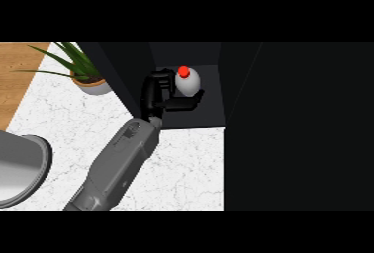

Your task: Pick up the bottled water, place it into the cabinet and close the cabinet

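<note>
Surface: white marbled tabletop (190,163) fills the lower middle of the frame; a wooden strip runs along the upper left edge.
Cabinet: dark cabinet (241,89) occupies the upper middle and the whole right side; its compartment is open, and the large black panel at right is probably the door, not yet swung shut.
Bottled water: bottled water (188,82), white with a red cap, stands upright inside the compartment, upper middle of the frame.
Hand: only one hand (162,94) shows, on a grey forearm rising from the lower left; which side it belongs to cannot be settled. Fingers and thumb curl round the bottle.
Other items: potted plant (87,79) at upper left; grey round vessel (18,168) at the left edge.
Done: bottle lifted and brought into the cabinet, by appearance.
Left: release, withdrawal of the hand, closing the cabinet.
</note>
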Action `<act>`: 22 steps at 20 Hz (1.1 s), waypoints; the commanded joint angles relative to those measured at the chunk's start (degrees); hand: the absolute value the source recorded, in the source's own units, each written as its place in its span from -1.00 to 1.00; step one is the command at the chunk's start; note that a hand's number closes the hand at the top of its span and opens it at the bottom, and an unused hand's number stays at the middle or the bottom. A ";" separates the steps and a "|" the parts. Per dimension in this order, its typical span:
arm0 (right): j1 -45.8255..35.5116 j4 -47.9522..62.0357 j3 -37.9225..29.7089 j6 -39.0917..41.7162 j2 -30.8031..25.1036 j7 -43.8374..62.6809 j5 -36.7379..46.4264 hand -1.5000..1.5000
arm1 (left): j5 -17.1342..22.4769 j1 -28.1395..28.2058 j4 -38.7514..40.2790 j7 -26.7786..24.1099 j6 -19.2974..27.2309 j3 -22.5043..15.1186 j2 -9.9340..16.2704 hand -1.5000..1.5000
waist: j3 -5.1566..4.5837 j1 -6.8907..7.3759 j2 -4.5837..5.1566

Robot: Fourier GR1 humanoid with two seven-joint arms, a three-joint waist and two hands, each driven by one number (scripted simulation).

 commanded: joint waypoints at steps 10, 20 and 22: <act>4.49 -6.86 -1.12 3.56 1.20 0.73 -4.88 -1.00 | 0.27 -14.86 20.74 -7.69 1.59 5.87 1.48 1.00 | 0.00 -2.12 0.38; 0.22 -4.56 -0.97 0.73 0.11 1.40 -5.52 -1.00 | -0.43 -21.03 30.29 -8.57 3.98 5.33 0.01 -1.00 | 0.00 -1.79 0.73; 1.30 -5.71 -1.77 0.43 -0.95 2.37 -6.67 -1.00 | -0.87 -20.73 31.91 -10.09 2.13 6.71 0.12 -1.00 | -0.04 -1.34 0.84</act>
